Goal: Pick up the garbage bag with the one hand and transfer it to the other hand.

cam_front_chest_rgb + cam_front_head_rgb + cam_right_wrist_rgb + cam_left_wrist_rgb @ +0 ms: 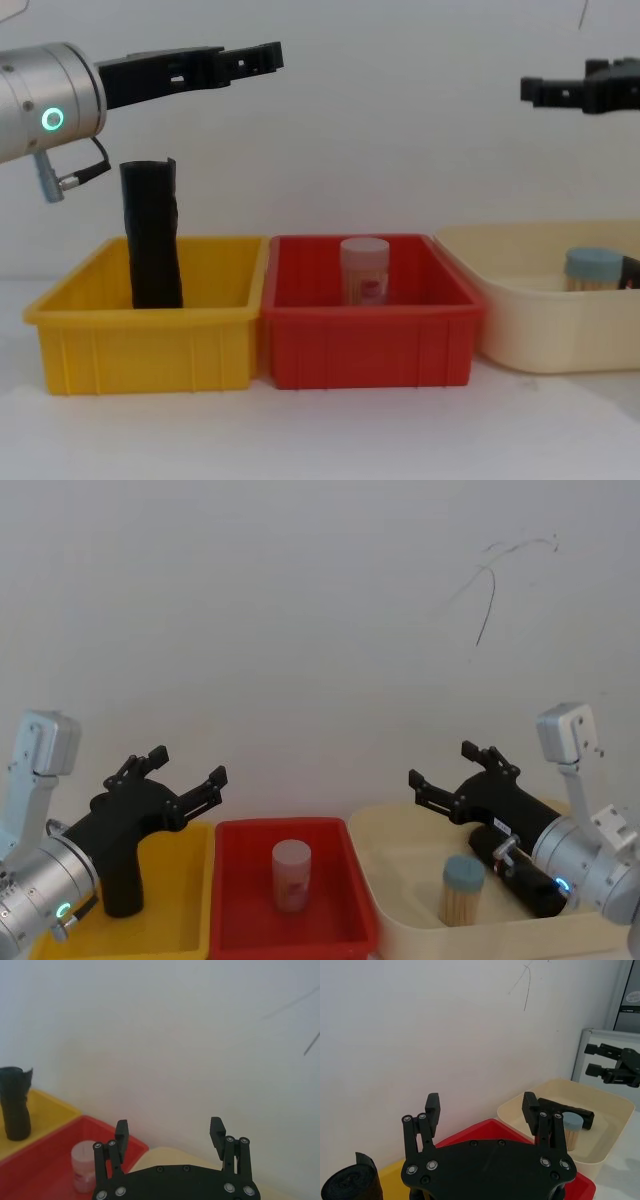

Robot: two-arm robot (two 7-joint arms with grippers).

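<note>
Above the bins, I have the left claw (187, 768) and right claw (440, 765) raised, both spread wide and empty. The garbage bag (528, 882) seems to stand in the yellow bin beneath the left claw, so that one is nearer for the pickup.

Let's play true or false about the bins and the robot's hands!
1. The left gripper holds the black roll. False: it is open and empty, up above the yellow bin.
2. The jar stands in the red bin. True.
3. The black roll lies flat in the red bin. False: it stands upright in the yellow bin.
4. The right gripper is open. True.
</note>
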